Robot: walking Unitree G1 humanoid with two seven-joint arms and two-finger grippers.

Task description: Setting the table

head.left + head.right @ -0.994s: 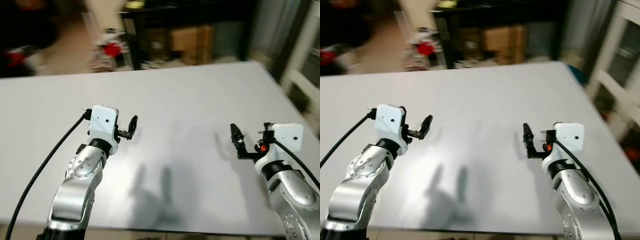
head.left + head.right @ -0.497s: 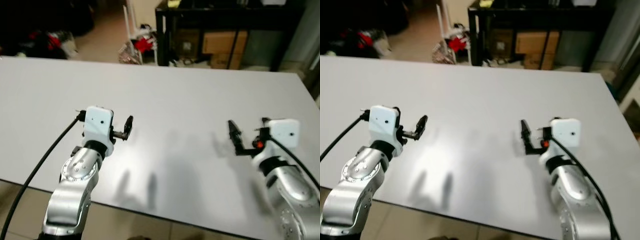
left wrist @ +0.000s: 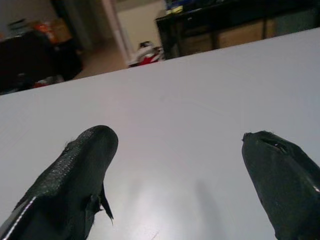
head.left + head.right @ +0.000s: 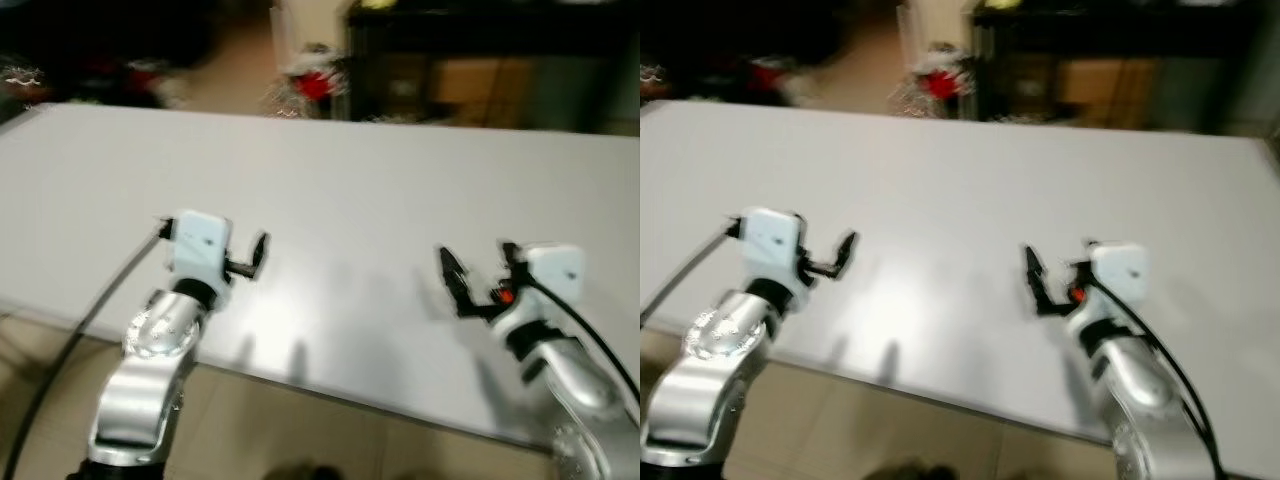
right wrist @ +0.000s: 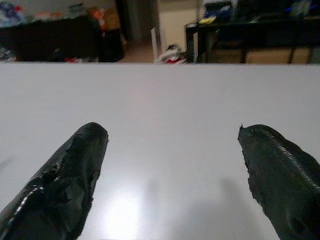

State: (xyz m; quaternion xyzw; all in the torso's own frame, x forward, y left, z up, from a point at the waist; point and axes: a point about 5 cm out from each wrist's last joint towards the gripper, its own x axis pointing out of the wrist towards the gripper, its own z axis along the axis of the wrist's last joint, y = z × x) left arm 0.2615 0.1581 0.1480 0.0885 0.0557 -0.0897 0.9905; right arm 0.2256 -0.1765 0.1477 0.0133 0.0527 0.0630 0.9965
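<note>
A bare white table [image 4: 340, 190] stretches in front of me, with nothing lying on its top. My left gripper [image 4: 257, 256] hovers over its near left part, open, fingers [image 3: 75, 175] wide apart and holding nothing. Over the near right part my right gripper [image 4: 452, 280] is likewise open, its fingers [image 5: 75, 165] spread with only table surface between them.
The table's near edge [image 4: 330, 390] runs below both arms, with beige floor [image 4: 300, 440] under it. Beyond the far edge stand a black shelf unit [image 4: 460, 40] with cardboard boxes and some red clutter [image 4: 315, 85] on the floor. Dark furniture [image 4: 90, 40] fills the back left.
The whole scene has shifted and blurred, so the camera has moved; more of the near edge and floor shows. Both grippers keep the same open pose over the table.
</note>
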